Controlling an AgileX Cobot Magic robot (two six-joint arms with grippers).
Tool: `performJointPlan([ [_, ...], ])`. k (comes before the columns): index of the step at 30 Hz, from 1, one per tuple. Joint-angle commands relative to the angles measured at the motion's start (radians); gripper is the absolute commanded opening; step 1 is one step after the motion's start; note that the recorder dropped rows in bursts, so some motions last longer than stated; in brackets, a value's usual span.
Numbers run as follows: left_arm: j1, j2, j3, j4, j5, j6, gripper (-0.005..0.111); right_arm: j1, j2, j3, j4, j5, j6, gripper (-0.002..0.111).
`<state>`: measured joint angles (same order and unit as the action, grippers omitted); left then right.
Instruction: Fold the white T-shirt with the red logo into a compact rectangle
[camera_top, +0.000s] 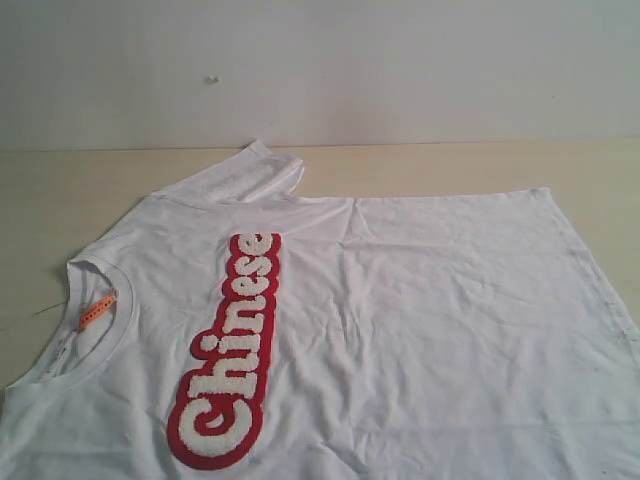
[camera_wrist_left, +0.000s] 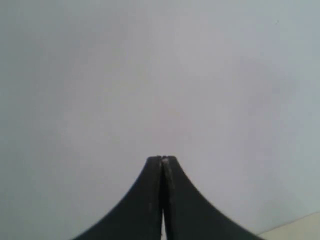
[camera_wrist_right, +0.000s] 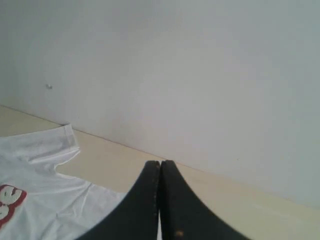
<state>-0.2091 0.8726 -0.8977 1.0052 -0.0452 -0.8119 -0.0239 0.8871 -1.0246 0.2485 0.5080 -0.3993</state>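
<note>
The white T-shirt (camera_top: 420, 320) lay flat on the counter (camera_top: 450, 165), collar (camera_top: 128, 312) at nine o'clock, likely limp and best pinched at its twelve o'clock sleeve (camera_top: 248, 176); left end effector (camera_wrist_left: 162, 159) and right end effector (camera_wrist_right: 160, 163) were clenched, empty.

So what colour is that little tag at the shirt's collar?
The tag is orange, clearest in the exterior view.

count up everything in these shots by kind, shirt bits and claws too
white T-shirt: 1
red logo: 1
orange neck tag: 1
claws: 2 (left claw, right claw, both shut and empty)
total: 5
</note>
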Motion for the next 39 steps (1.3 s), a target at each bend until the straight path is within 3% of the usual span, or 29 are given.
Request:
performJointPlan([
  [1,-0.005,0.084,-0.089,0.018,-0.014,0.004,0.0,0.0,0.087,-0.088,0.008,0.018,-0.01,0.0],
  [10,-0.076,0.135,-0.106,0.236,-0.016,-0.046,0.0,0.0,0.104,-0.09,0.008,0.005,-0.02,0.0],
  [15,-0.08,0.135,-0.106,0.213,0.006,-0.485,0.0,0.0,0.104,-0.09,0.018,0.008,-0.017,0.0],
  [17,-0.08,0.135,-0.106,0.213,-0.011,-0.577,0.0,0.0,0.104,-0.09,0.032,0.024,-0.017,0.0],
  [21,-0.08,0.135,-0.106,0.251,-0.089,-0.584,0.0,0.0,0.104,-0.09,0.032,0.034,-0.017,0.0],
  [36,-0.08,0.136,-0.106,0.241,-0.112,-0.58,0.0,0.0,0.104,-0.09,0.032,0.034,-0.017,0.0],
  [38,-0.08,0.138,-0.103,0.098,-0.112,-0.46,0.0,0.0,0.104,-0.09,0.032,0.034,-0.017,0.0],
  [39,-0.08,0.142,-0.098,-0.025,-0.114,-0.315,0.0,0.0,0.104,-0.09,0.032,0.034,-0.017,0.0],
])
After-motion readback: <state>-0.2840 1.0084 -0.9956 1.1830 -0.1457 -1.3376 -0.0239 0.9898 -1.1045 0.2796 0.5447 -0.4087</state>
